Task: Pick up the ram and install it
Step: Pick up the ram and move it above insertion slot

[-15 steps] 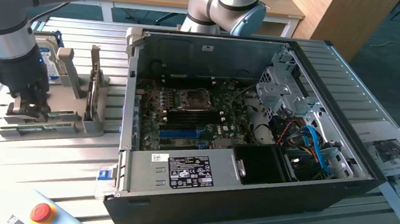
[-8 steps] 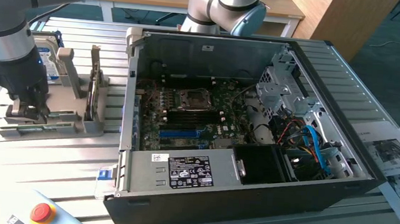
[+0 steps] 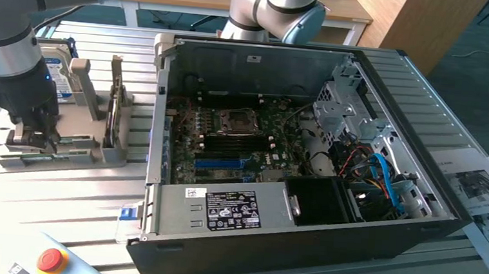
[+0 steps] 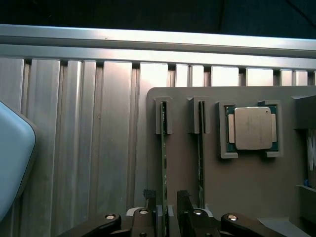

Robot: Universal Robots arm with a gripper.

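Where the grey holder (image 3: 80, 146) sits at the exterior view's left on the worktop (image 3: 51, 191), open fingers (image 4: 183, 207) straddle one slotted ram (image 4: 164, 158), ungripped.

So the table (image 4: 113, 148) is bare ribbed aluminium, brushed, with a soft sheen. The holder (image 4: 247, 187) looks like matt grey plastic. The ram (image 4: 164, 173) is green circuit board, and the CPU (image 4: 253, 127) has a satin metal lid. The case (image 3: 306, 245) is matt black outside, bare steel inside. The sheets (image 3: 482, 186) are plain paper.

Ribbed metal table (image 3: 68, 189): open computer case (image 3: 219, 255), grey parts holder (image 3: 96, 157), printed sheets (image 3: 480, 192), red-button box (image 3: 12, 253).
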